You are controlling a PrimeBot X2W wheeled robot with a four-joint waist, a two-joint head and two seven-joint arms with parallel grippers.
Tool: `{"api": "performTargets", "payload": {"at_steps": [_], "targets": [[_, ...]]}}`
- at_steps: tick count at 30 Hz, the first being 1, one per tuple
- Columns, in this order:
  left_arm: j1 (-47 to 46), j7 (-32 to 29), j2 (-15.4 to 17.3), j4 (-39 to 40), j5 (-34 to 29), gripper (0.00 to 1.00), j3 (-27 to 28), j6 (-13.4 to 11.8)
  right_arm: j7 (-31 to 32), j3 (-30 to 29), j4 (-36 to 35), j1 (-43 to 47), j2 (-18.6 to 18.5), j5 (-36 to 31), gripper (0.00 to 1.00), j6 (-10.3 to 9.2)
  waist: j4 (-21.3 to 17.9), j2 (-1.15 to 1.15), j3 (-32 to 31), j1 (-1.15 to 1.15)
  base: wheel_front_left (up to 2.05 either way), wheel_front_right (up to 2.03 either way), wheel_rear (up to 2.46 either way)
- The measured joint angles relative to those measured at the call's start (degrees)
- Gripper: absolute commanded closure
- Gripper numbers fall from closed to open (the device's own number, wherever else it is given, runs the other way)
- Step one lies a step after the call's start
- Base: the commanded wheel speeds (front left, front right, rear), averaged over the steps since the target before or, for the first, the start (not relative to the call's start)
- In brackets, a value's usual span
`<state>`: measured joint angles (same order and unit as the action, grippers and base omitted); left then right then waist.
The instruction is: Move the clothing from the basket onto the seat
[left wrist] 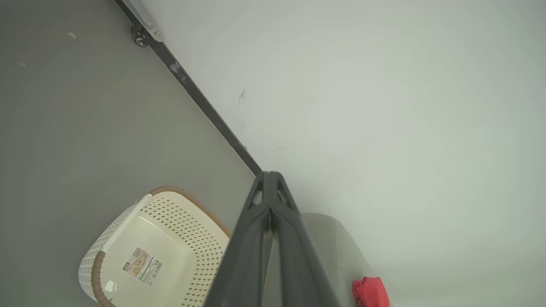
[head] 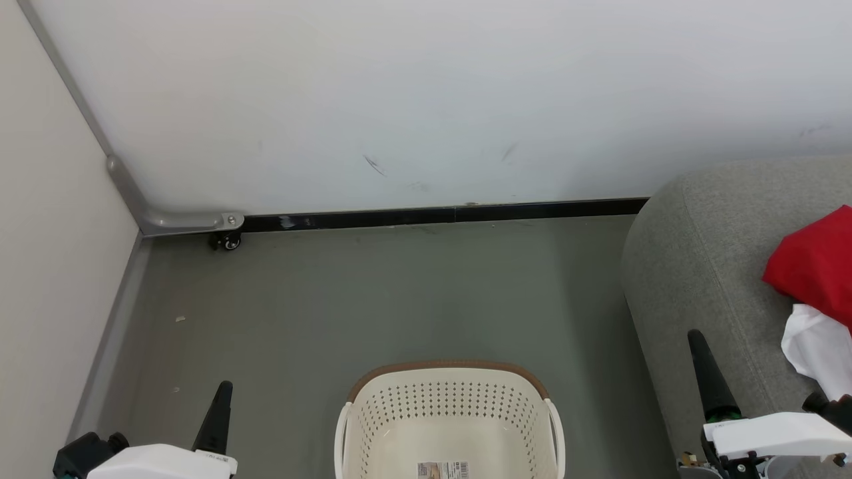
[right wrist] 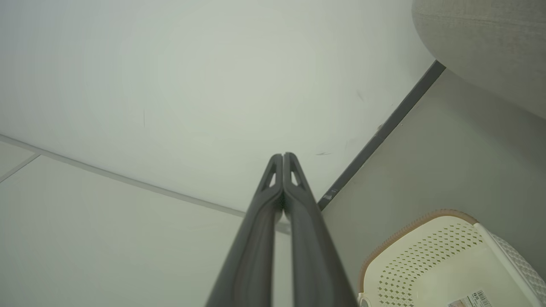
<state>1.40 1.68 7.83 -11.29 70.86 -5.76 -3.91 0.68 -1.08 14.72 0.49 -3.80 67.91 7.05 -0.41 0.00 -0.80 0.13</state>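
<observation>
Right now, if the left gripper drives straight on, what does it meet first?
Left gripper would probably meet the plain white wall, just above the black skirting strip; path looks free.

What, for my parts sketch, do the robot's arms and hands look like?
The left hand and right hand each have two long, dark grey tapering fingers, with triangular cut-outs near the ends. Both sit on white casings with black fittings; the right shows a green ring at the base.
</observation>
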Motion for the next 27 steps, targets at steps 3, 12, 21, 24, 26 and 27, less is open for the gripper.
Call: {"api": "performTargets", "payload": {"at_steps": [3, 12, 21, 24, 26, 27], "targets": [[-0.62, -0.33, -0.57, -0.14, 1.86, 1.00, 0.77, 0.88, 0.40, -0.24, 0.04, -0.65, -0.08, 2.42, 1.00, 0.00, 0.04, 0.00, 0.17, -0.03, 0.00, 0.00, 0.00], [-1.47, -2.19, -1.37, -0.92, 8.49, 1.00, 2.98, 3.78, 0.94, -0.83, 0.09, -1.12, -0.24, 10.02, 1.00, 0.00, 0.15, 0.00, 0.51, -0.07, 0.00, 0.00, 0.00], [-1.96, -3.71, -2.59, -1.55, 14.48, 1.00, 4.92, 6.31, 1.44, -1.76, 0.12, -2.03, -0.44, 16.77, 1.00, 0.00, 0.25, 0.00, 0.73, -0.09, 0.00, 0.00, 0.00], [-2.37, -4.23, -2.85, -1.78, 16.31, 1.00, 5.71, 7.22, 1.62, -2.03, 0.12, -2.12, -0.47, 19.41, 1.00, 0.00, 0.29, 0.00, 0.80, -0.09, 0.00, 0.00, 0.00], [-2.84, -4.45, -3.03, -1.89, 18.08, 1.00, 6.25, 7.79, 1.70, -2.18, 0.16, -2.58, -0.48, 21.13, 1.00, 0.00, 0.31, 0.00, 0.85, -0.09, 0.00, 0.00, 0.00], [-2.95, -4.78, -3.13, -1.91, 18.75, 1.00, 6.50, 8.11, 1.72, -2.25, 0.16, -2.92, -0.51, 22.07, 1.00, 0.00, 0.32, 0.00, 0.87, -0.09, 0.00, 0.00, 0.00]]}}
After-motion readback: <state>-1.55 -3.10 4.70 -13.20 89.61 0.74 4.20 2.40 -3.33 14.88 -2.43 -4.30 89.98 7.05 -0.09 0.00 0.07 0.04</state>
